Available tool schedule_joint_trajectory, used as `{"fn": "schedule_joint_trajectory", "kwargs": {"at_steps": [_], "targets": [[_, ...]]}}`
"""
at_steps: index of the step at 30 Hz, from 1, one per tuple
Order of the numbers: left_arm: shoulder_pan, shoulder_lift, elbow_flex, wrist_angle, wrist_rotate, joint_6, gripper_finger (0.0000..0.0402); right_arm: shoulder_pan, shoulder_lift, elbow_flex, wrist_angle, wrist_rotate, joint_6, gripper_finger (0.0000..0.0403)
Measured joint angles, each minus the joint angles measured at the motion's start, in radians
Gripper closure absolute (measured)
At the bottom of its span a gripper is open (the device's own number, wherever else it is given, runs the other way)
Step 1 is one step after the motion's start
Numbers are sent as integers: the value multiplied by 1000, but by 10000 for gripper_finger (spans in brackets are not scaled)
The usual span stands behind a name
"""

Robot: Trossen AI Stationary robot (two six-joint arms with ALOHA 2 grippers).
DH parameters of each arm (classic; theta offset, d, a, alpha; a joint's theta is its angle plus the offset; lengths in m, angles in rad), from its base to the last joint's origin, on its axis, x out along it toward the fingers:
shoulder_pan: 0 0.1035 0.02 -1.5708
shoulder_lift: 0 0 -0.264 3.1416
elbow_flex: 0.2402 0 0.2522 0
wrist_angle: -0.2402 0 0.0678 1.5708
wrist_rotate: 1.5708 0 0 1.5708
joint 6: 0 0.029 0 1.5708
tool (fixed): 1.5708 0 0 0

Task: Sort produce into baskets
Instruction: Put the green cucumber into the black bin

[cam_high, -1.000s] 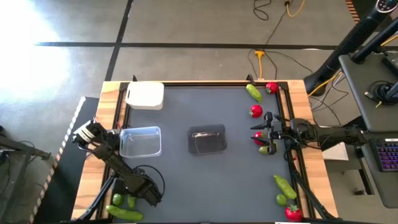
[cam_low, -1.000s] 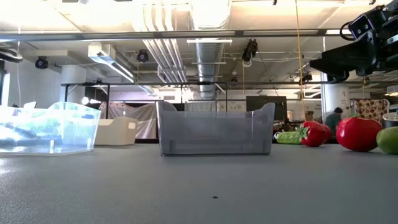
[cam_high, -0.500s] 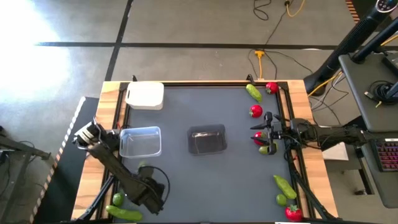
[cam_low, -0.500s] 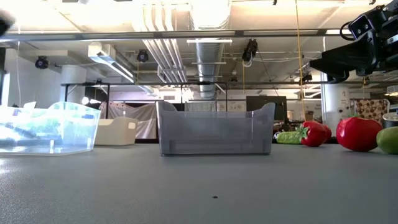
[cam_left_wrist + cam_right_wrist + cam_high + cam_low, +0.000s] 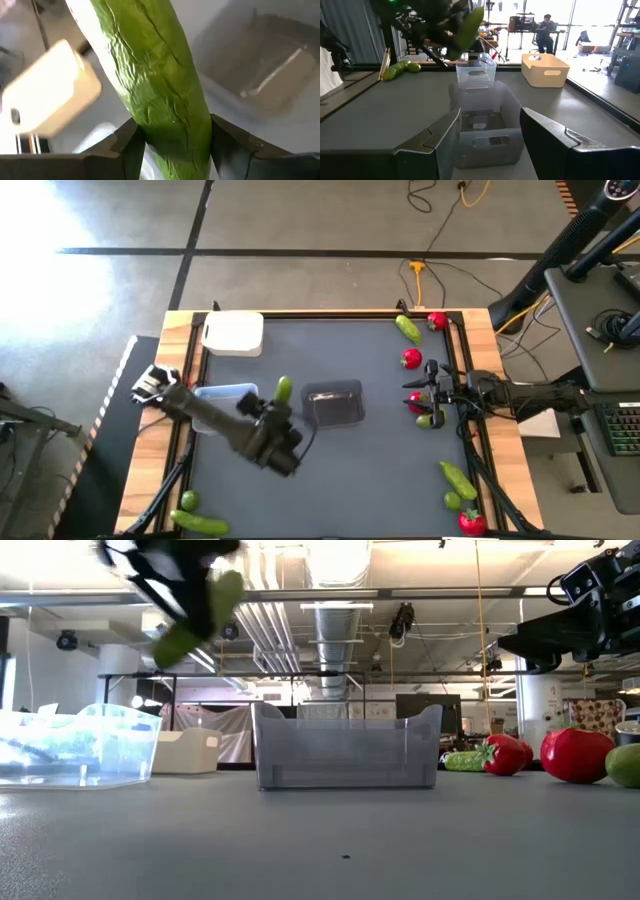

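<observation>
My left gripper (image 5: 274,412) is shut on a green cucumber (image 5: 283,390), held in the air between the clear basket (image 5: 225,406) and the dark grey basket (image 5: 333,404). The low view shows the cucumber (image 5: 200,612) high above the table. The white basket (image 5: 233,334) stands at the far left. A lime (image 5: 188,500) and another cucumber (image 5: 200,523) lie at the near left corner. My right gripper (image 5: 425,393) waits open at the right edge, above a red fruit (image 5: 416,403) and a lime (image 5: 430,420). My left gripper pinches the cucumber between its two fingers (image 5: 127,145), on its opposite sides (image 5: 170,125) toward one end. The fingers lie across it, and most of its length sticks out beyond them toward the far edge. It is lifted clear of the table and tilted.
More produce lies along the right side: a cucumber (image 5: 407,329) and red fruit (image 5: 436,321) at the far right, a red fruit (image 5: 411,359), and a cucumber (image 5: 458,478), lime (image 5: 453,501) and red fruit (image 5: 471,522) at the near right. The table has a raised black rim (image 5: 190,360).
My left gripper has risen from the near left corner with the cucumber and swung toward the far edge and the table's middle, turning as it went. The cucumber is now lifted clear, high between the clear and grey baskets.
</observation>
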Motion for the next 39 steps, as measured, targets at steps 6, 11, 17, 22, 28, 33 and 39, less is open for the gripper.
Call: {"fn": "schedule_joint_trajectory", "kwargs": {"at_steps": [6,11,17,22,28,33,39], "targets": [[146,0,9,254,-43,393,231,0,0,0,0,0,0,207],[235,20,3,519,73,708,231,0,0,0,0,0,0,207],[305,67,6,633,228,882,231,0,0,0,0,0,0,207],[335,139,7,655,340,950,231,0,0,0,0,0,0,207],[345,241,40,644,367,1029,228,0,0,0,0,8,0,207],[351,309,118,630,338,1043,212,0,0,0,0,27,0,207],[349,376,257,474,267,1056,180,0,0,0,0,28,0,207]]}}
